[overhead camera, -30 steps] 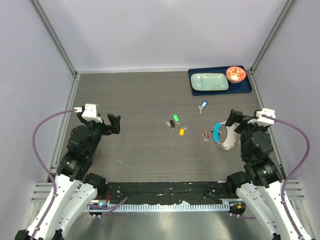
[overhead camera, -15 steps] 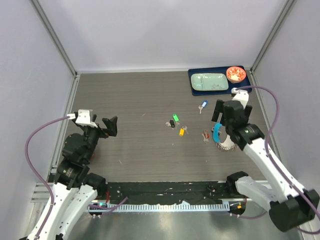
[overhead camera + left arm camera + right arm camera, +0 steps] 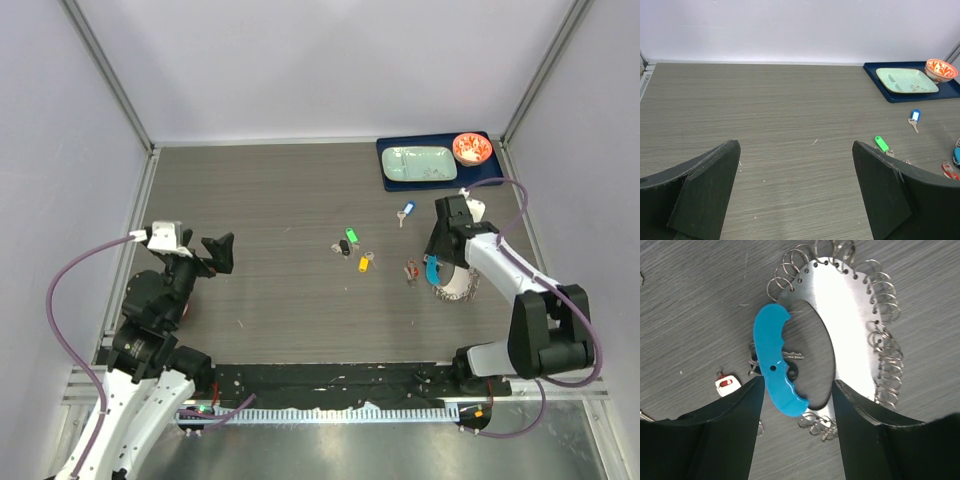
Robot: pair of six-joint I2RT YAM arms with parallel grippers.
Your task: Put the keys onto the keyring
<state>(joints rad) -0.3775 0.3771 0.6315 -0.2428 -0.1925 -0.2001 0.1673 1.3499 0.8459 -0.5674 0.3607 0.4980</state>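
The keyring is a shiny silvery oval plate (image 3: 850, 325) edged with several small wire rings, with a bright blue crescent (image 3: 776, 365) across its opening. In the top view it lies at the right (image 3: 455, 284). My right gripper (image 3: 798, 382) is open just above it, one finger on each side of the crescent's lower end, holding nothing. A black-headed key (image 3: 792, 371) lies under the crescent, and a red key (image 3: 726, 384) is beside it. Green (image 3: 350, 236), black (image 3: 344, 248), yellow (image 3: 364, 263) and blue (image 3: 405, 210) keys lie loose mid-table. My left gripper (image 3: 218, 250) is open and empty at the left.
A dark blue tray (image 3: 490, 176) at the back right holds a pale green dish (image 3: 418, 163) and a red bowl (image 3: 471, 148). Enclosure walls and metal frame posts bound the table on three sides.
My right arm has swung in from the right edge, and its open gripper has come down over the keyring's blue crescent. My left arm has shifted slightly left and stayed open.
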